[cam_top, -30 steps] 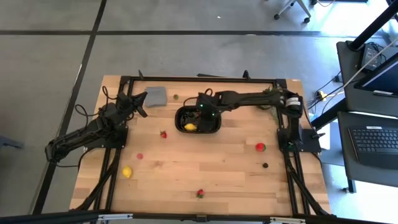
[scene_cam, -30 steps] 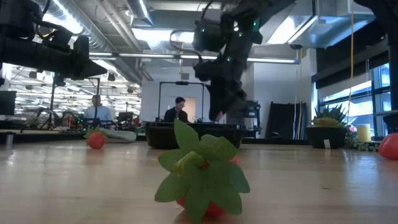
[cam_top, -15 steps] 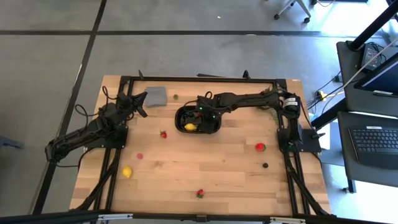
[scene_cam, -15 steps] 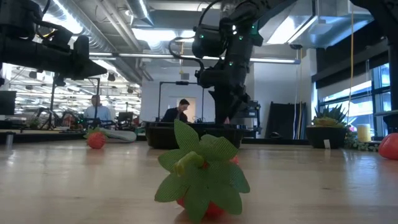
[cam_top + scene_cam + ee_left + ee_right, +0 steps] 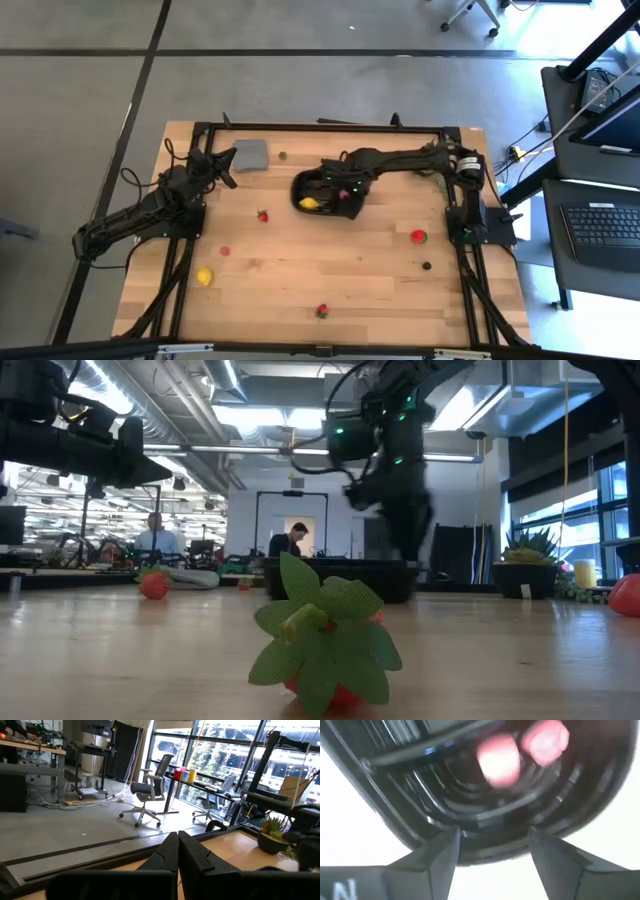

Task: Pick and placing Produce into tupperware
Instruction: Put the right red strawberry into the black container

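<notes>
The right arm reaches across the worktop (image 5: 330, 260), its gripper (image 5: 343, 190) low over the black tray (image 5: 306, 187) near the worktop's middle. Its fingers (image 5: 437, 857) stand apart, straddling the tray's rim and holding nothing. Two pink pieces (image 5: 520, 752) lie inside the tray, with a yellow lemon (image 5: 310, 203). The left gripper (image 5: 225, 172) waits by a grey square (image 5: 251, 155), fingers (image 5: 172, 855) pressed together. Strawberries (image 5: 262, 215) and another lemon (image 5: 204, 276) lie scattered about.
</notes>
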